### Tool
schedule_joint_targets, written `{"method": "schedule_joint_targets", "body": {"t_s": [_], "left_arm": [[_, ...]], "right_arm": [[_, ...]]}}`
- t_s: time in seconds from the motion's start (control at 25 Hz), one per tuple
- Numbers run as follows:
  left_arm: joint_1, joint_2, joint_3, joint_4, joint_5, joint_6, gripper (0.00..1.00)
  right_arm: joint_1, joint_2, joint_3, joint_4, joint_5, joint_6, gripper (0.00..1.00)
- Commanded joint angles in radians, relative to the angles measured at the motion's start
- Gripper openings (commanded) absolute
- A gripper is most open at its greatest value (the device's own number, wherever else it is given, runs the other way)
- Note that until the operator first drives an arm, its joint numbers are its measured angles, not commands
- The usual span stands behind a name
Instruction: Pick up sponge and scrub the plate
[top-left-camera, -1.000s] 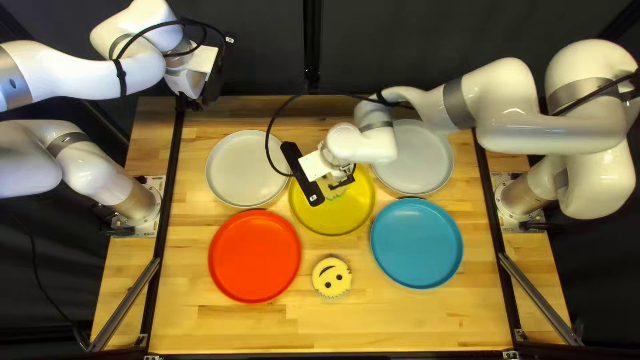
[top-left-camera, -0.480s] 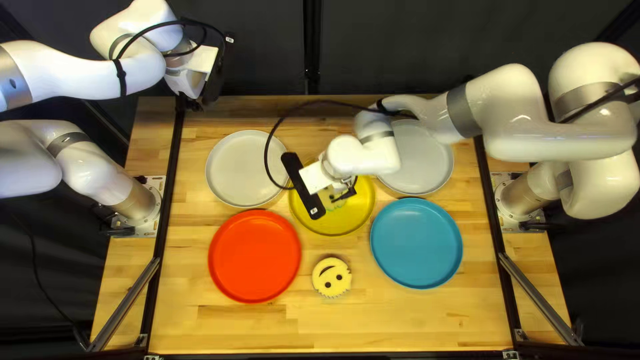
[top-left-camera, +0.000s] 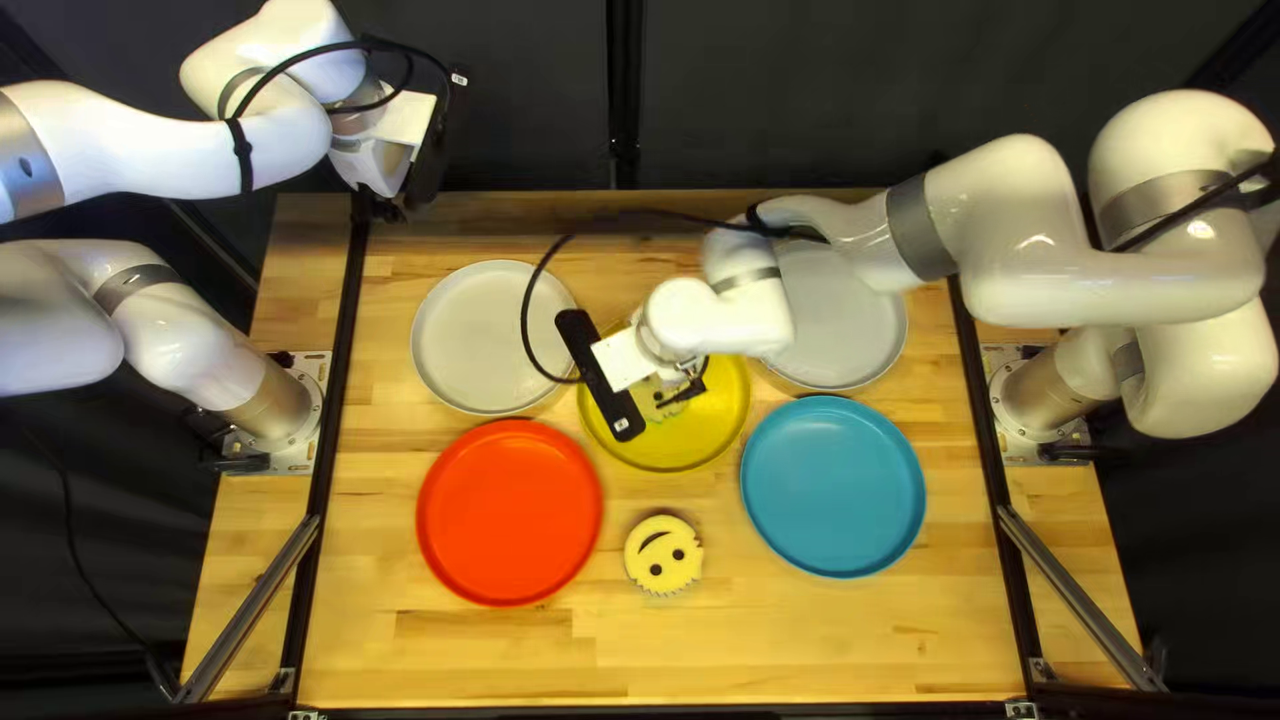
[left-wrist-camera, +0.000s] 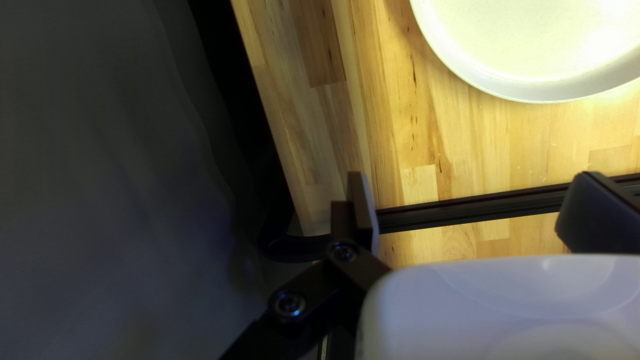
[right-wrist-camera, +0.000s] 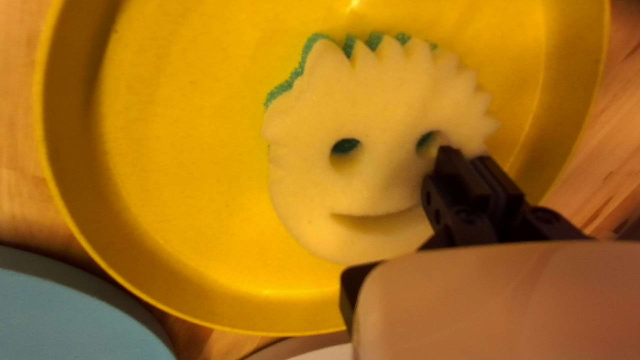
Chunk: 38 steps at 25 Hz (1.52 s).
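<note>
Right gripper and sponge have crept toward the near edge of the desk, jaws pinching it; pickup's done, scrubbing the yellow plate looks unfinished, left gripper gaping.

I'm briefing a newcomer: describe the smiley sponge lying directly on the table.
On the wooden table, find the red plate and blue plate. Between them sits the yellow smiley sponge. It touches bare wood, whereas the other sponge is over the yellow plate.

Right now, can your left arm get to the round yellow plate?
Probably not. My right gripper is over the round yellow plate, at the pale yellow smiley-face sponge, so my left arm might bump it. My left gripper is open, though, near the table's far corner.
</note>
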Motion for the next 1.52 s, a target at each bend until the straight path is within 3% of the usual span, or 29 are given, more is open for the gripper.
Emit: {"method": "schedule_joint_targets", "body": {"t_s": [0.04,0.48,0.68,1.04,1.16,1.52], "left_arm": [[0.000,0.000,0.000,0.000,0.000,0.000,1.00],[0.000,0.000,0.000,0.000,0.000,0.000,1.00],[0.000,0.000,0.000,0.000,0.000,0.000,1.00],[0.000,0.000,0.000,0.000,0.000,0.000,1.00],[0.000,0.000,0.000,0.000,0.000,0.000,1.00],[0.000,0.000,0.000,0.000,0.000,0.000,1.00]], "right_arm": [[-0.036,0.002,-0.019,0.073,0.015,-0.026,0.00],[0.070,0.001,-0.017,0.058,0.009,0.066,0.00],[0.132,-0.044,0.064,0.008,-0.016,0.108,0.00],[0.130,-0.125,0.171,-0.047,-0.012,0.132,0.00],[0.136,-0.111,0.143,-0.046,0.004,0.134,0.00],[0.131,0.010,-0.042,-0.044,0.039,0.096,0.00]]}}
